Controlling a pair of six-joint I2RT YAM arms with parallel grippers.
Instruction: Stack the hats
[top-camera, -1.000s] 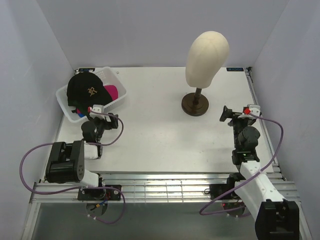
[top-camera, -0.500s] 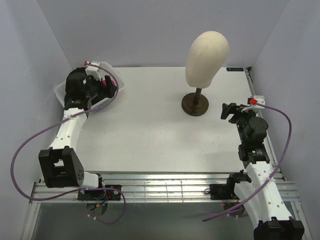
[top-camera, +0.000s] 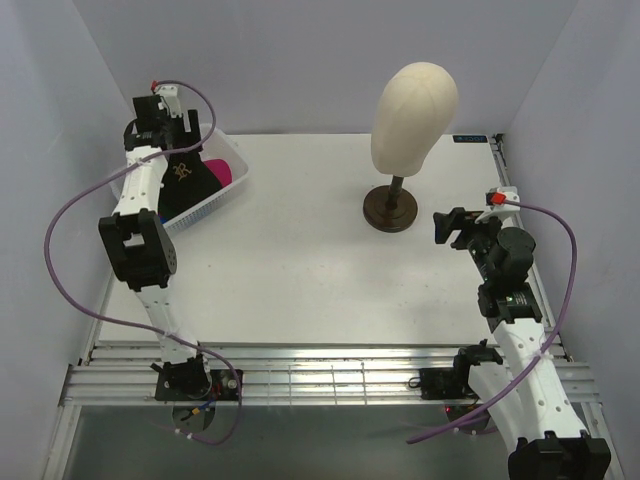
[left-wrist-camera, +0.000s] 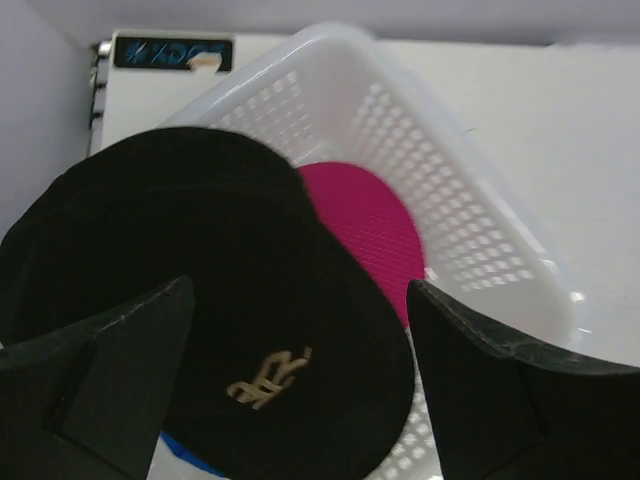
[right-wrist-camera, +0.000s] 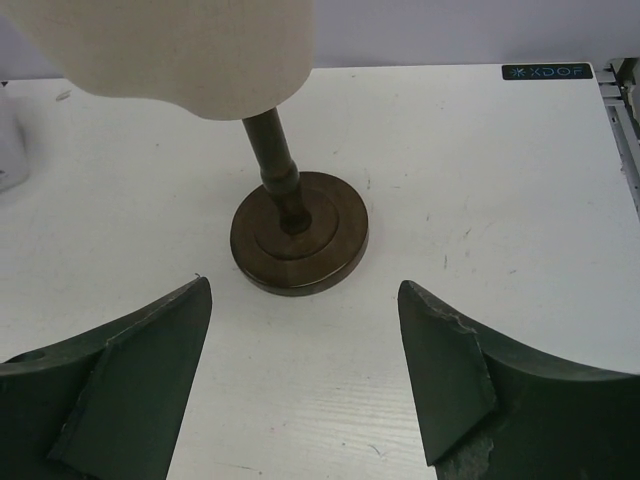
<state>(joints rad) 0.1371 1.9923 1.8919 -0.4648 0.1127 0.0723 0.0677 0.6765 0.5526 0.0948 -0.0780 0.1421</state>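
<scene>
- The left gripper stood spread wide and grasped nothing. Its two fingers flanked a cap without closing on it.
- Directly below the gap between those jaws lay the black cap, with its gold stitching between the two fingers.
- Just beyond the right-hand finger, the magenta cap showed from under the black one, touching it.
- Close by the left-hand finger, a sliver of the blue cap peeked out beneath the black cap's near edge.
- All three sat inside the white basket, whose mesh wall ran ahead and to the right of the jaws.
- The right gripper was also released, holding nothing, above the table.
- Straight ahead of its gap stood a dark round stand. The stand's post rose to a cream head form, above and to the left of the jaws.
- The caps lay well apart from the right gripper, far off to its left.
</scene>
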